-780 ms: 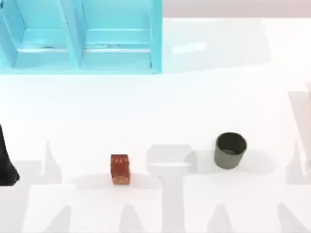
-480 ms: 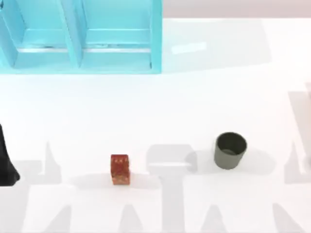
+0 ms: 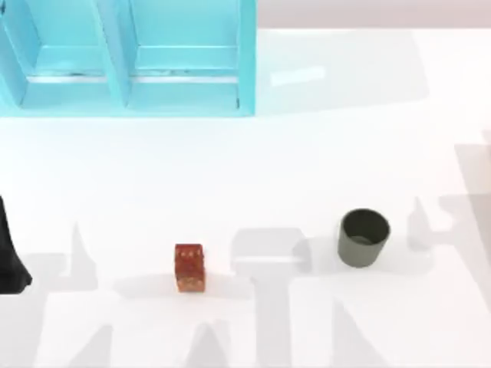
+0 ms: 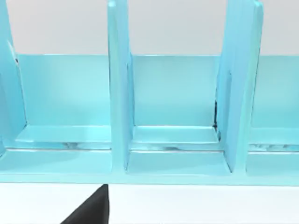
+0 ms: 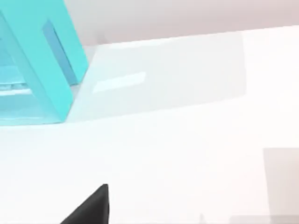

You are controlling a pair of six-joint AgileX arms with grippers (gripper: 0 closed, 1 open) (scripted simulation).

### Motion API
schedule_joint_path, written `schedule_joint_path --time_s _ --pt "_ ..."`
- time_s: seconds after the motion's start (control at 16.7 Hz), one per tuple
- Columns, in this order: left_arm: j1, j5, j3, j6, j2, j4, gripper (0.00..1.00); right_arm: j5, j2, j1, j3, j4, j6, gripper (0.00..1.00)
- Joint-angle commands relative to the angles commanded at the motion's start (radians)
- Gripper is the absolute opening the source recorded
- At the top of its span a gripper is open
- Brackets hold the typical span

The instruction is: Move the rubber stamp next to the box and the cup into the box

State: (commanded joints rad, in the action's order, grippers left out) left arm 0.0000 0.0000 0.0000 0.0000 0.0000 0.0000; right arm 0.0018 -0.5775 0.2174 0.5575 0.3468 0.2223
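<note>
Shifted shadows beside unmoved cup (image 3: pixel 364 238)

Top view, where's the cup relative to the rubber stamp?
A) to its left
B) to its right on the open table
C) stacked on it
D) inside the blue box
B: the cup stands upright on the table, apart from and right of the rubber stamp.

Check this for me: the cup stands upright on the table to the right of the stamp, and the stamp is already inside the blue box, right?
Not quite. The cup does stand upright on the table, to the right of the stamp, but the stamp is not inside the blue box. The top view shows it on the bare table, well apart from the box.
</note>
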Motion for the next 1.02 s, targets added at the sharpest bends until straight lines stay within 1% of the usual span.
schedule_joint_path --time_s 0.72,1.02 --pt "0.0 0.0 0.0 0.0 0.0 0.0 1.0 0.003 -1.213 0.459 1.188 0.732 0.47 1.0" --pt "0.0 0.0 0.0 0.0 0.0 0.0 1.0 0.004 -1.64 0.619 1.607 0.988 0.634 1.0"
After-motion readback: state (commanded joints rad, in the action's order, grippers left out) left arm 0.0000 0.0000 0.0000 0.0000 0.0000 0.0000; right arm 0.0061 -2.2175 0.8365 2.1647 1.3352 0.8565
